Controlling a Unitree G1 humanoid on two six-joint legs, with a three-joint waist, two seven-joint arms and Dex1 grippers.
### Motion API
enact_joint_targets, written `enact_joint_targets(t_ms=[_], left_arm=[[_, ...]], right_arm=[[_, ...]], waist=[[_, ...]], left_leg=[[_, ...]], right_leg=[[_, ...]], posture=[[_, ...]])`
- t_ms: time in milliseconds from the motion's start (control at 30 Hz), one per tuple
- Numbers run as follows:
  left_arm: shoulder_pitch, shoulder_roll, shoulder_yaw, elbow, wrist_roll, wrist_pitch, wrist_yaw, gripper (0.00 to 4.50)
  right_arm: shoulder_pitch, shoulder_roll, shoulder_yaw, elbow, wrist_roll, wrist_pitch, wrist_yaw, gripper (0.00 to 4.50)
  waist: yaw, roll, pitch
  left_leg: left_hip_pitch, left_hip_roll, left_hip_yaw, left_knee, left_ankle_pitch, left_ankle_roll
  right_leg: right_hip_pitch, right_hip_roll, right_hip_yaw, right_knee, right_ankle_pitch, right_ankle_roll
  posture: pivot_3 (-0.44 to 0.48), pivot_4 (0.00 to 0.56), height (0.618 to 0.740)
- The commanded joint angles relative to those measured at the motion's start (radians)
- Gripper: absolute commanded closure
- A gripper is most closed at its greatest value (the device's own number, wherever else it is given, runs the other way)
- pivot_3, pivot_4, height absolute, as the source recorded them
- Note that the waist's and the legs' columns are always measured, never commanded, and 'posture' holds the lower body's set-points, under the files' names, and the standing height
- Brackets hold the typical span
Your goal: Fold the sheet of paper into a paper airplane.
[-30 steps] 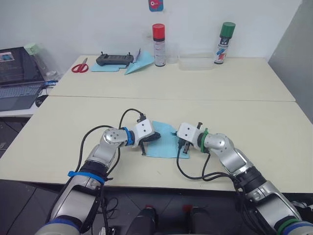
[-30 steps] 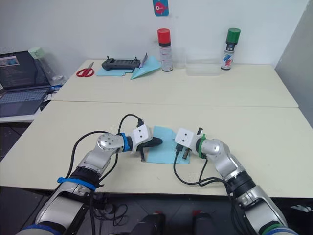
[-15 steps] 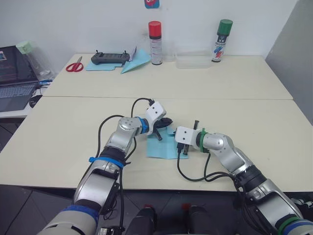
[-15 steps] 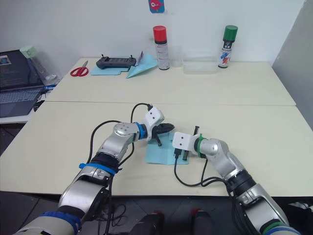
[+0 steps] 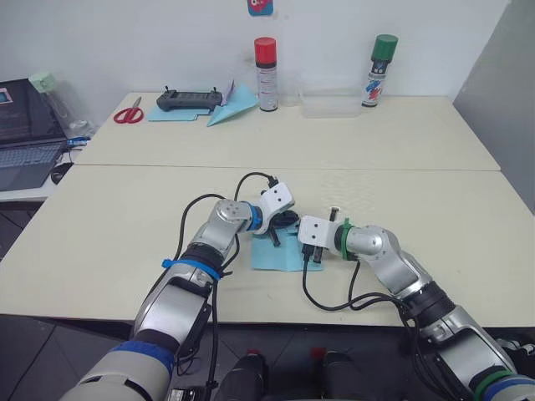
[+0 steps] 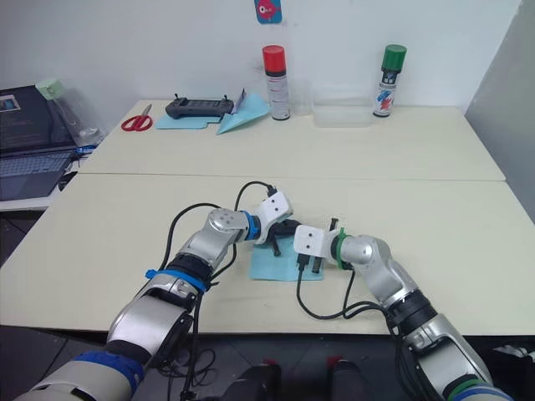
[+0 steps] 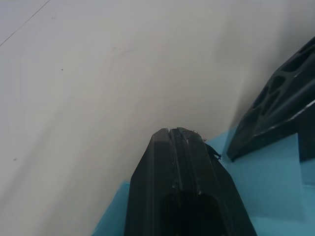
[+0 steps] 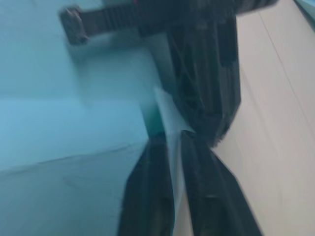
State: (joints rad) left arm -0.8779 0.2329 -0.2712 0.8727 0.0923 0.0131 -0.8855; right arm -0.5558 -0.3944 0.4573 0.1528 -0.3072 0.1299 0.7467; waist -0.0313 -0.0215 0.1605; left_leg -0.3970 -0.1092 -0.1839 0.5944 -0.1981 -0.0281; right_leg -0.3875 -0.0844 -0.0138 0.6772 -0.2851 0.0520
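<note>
The sheet of paper (image 5: 281,251) lies flat on the near table (image 5: 109,225), close to the near edge, between the two robot arms. It is thin and light blue. It looks partly folded, with a flap or crease near its far edge, but it is not yet a plane. Its near left corner sticks out past the grippers.

The right gripper (image 8: 170,147) is at the right side of the sheet. Its two black fingers are nearly together, and a thin edge of the paper stands up between them. So it seems to be opening and letting go of that edge.

The left gripper (image 7: 175,132) is at the far edge of the sheet, just beside the right one. Its fingers are pressed tight together with nothing seen between them. The tip points down at the paper's edge, likely to press a fold flat.

On the far table (image 5: 418,134) there is another light blue sheet (image 5: 180,114) with a black controller (image 5: 183,100) on it, and another paper plane (image 5: 231,104) just beside it. Red scissors (image 5: 127,114) lie to the left. A red-capped can (image 5: 266,63), a clear tray (image 5: 332,104) and a green-capped can (image 5: 380,60) stand to the right. A laptop (image 5: 21,125) sits far left.
</note>
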Motion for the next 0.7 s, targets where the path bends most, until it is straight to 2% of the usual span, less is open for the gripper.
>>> enact_joint_targets(t_ms=[33,233,300,433,533,700], left_arm=[[0.011,0.001,-0.016,0.043,0.032,0.010,0.009,4.50],[0.016,0.005,-0.024,0.059,0.044,-0.013,0.014,4.50],[0.019,0.006,-0.026,0.063,0.047,-0.025,0.015,4.50],[0.025,0.007,-0.022,0.065,0.049,-0.055,0.019,4.50],[0.023,0.006,-0.019,0.072,0.050,-0.065,0.020,4.50],[0.015,0.005,-0.022,0.085,0.056,-0.078,0.024,4.50]], right_arm=[[0.028,-0.010,0.008,-0.067,0.031,0.048,0.076,2.58],[0.061,-0.087,-0.054,-0.231,0.141,0.232,0.222,0.53],[0.058,-0.083,-0.114,-0.267,0.212,0.316,0.231,0.53],[0.019,0.035,-0.297,-0.255,0.361,0.519,0.114,0.53],[0.011,0.097,-0.349,-0.210,0.384,0.573,0.023,1.46],[0.012,0.157,-0.337,-0.109,0.363,0.574,-0.098,3.32]], waist=[[0.000,-0.001,0.000],[0.002,-0.001,-0.001],[0.001,-0.001,-0.001],[0.000,-0.001,-0.001],[0.002,-0.001,-0.001],[0.002,-0.001,-0.001]], left_leg=[[0.000,0.000,0.000,0.000,0.000,0.000],[-0.001,0.000,0.000,0.001,0.000,0.000],[-0.001,0.000,0.000,0.001,0.000,0.000],[0.000,0.002,0.000,0.001,0.000,0.000],[0.000,0.001,-0.002,0.001,0.000,0.000],[0.000,0.000,-0.001,0.001,0.000,0.000]], right_leg=[[0.000,0.000,0.000,0.000,0.000,0.000],[0.000,0.000,0.000,0.000,0.000,0.000],[0.000,0.000,0.000,0.000,0.000,0.000],[0.000,-0.001,0.000,0.001,0.000,0.000],[0.000,-0.001,0.000,0.001,0.000,0.000],[-0.001,-0.002,0.000,0.002,0.000,0.000]], posture=[[0.000,0.150,0.740],[0.000,0.150,0.740],[0.000,0.150,0.740],[0.000,0.150,0.740],[0.000,0.150,0.740],[0.000,0.150,0.740]])
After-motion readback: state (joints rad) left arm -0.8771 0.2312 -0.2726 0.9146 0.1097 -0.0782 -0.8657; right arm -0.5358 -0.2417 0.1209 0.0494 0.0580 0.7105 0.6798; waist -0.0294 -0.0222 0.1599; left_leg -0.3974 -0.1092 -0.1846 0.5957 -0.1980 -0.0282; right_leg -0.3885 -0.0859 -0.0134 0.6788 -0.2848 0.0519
